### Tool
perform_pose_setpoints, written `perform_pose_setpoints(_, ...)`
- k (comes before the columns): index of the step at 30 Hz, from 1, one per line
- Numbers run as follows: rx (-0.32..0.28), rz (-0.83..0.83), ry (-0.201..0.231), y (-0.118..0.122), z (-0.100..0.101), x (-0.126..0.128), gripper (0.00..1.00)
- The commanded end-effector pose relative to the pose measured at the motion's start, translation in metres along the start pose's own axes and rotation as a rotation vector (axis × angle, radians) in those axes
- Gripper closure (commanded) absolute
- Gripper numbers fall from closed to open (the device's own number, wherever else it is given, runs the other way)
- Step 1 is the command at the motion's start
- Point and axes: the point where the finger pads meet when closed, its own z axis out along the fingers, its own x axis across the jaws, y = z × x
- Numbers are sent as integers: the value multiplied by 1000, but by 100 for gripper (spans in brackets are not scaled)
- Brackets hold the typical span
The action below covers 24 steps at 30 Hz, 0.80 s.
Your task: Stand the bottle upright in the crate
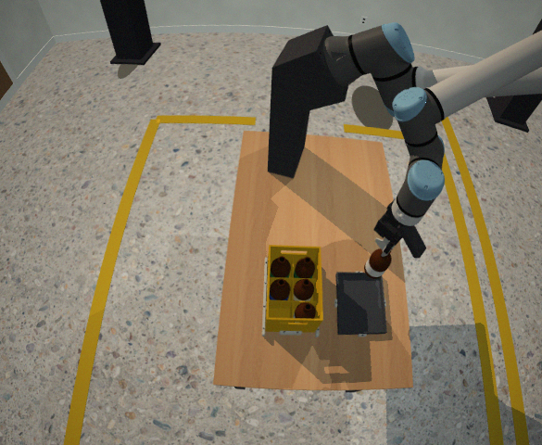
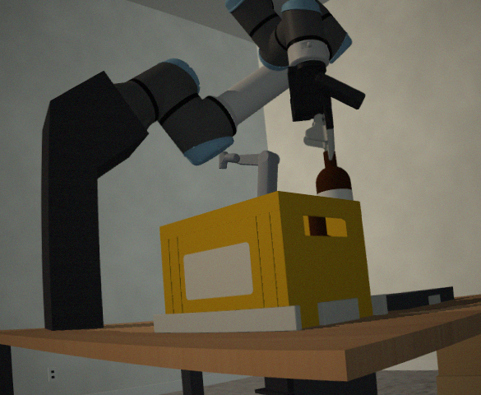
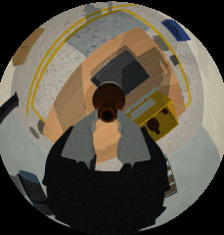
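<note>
A brown bottle (image 1: 379,261) (image 2: 333,180) (image 3: 109,97) with a white label hangs upright, neck up, above the back edge of the tray. My gripper (image 1: 385,250) (image 2: 329,154) (image 3: 108,110) is shut on its neck. The bottle's lower part is hidden behind the crate in the exterior view. The dark tray (image 1: 375,327) (image 2: 418,299) (image 3: 141,76) lies on the table with nothing on it. The yellow crate (image 1: 294,322) (image 2: 325,263) (image 3: 172,104) stands beside it and holds several brown bottles. Its front left compartment (image 1: 279,310) is empty in the top view.
The wooden table (image 1: 242,354) (image 2: 248,343) (image 3: 58,119) carries both containers. The arm's black pedestal (image 1: 287,129) (image 2: 72,238) stands at the table's far end. The crate's walls rise well above the low tray, between the tray and the table's left side in the top view.
</note>
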Motion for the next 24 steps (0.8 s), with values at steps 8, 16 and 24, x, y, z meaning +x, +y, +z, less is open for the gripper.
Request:
perform_pose_setpoints(8,0,0,0,0,-8,0,100)
perform_pose_setpoints(16,0,0,0,0,-9,0,100)
perform_pose_setpoints(24,0,0,0,0,-9,0,100)
